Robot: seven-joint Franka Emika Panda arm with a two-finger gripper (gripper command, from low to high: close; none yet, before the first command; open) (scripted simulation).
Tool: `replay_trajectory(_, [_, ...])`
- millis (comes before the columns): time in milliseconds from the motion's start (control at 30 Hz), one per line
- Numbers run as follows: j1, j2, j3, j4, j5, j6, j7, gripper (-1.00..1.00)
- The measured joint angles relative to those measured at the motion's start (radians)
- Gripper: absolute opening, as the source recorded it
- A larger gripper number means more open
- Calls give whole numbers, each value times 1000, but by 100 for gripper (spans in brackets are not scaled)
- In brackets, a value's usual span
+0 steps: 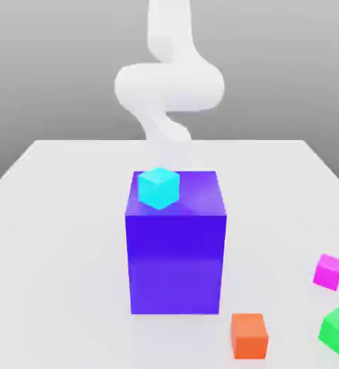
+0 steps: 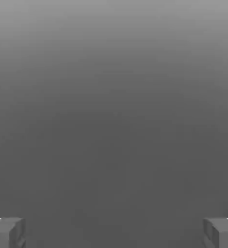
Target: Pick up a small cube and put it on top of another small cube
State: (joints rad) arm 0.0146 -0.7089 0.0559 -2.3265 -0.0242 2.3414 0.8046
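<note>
A small cyan cube [image 1: 159, 187] rests on top of a large purple block [image 1: 176, 245], near its far corner on the exterior view's left. Three more small cubes lie on the white table [image 1: 57, 238]: an orange cube [image 1: 249, 335] in front of the block, a magenta cube [image 1: 329, 272] and a green cube [image 1: 338, 330] toward the exterior view's right. In the hand view my gripper [image 2: 114, 233] is open, its two grey fingertips [image 2: 7, 232] standing far apart with nothing between them and only plain grey background beyond.
The white arm [image 1: 169, 86] rises behind the purple block at the table's far side. The tall block stands in the middle of the table as the main obstacle.
</note>
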Motion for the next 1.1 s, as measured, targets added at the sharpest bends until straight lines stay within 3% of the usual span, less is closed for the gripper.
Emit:
replay_trajectory(433, [102,477,274,-138,-153,216,43,0])
replay_trajectory(800, [286,867,413,-256,-242,401,52,0])
replay_trajectory(867, [313,931,409,-259,-276,439,72,0])
replay_trajectory(1033, [429,1078,270,-225,-427,540,186,0])
replay_trajectory(1067, [459,1105,235,-218,-449,561,202,-100])
replay_trajectory(1100, [459,1105,235,-218,-449,561,202,-100])
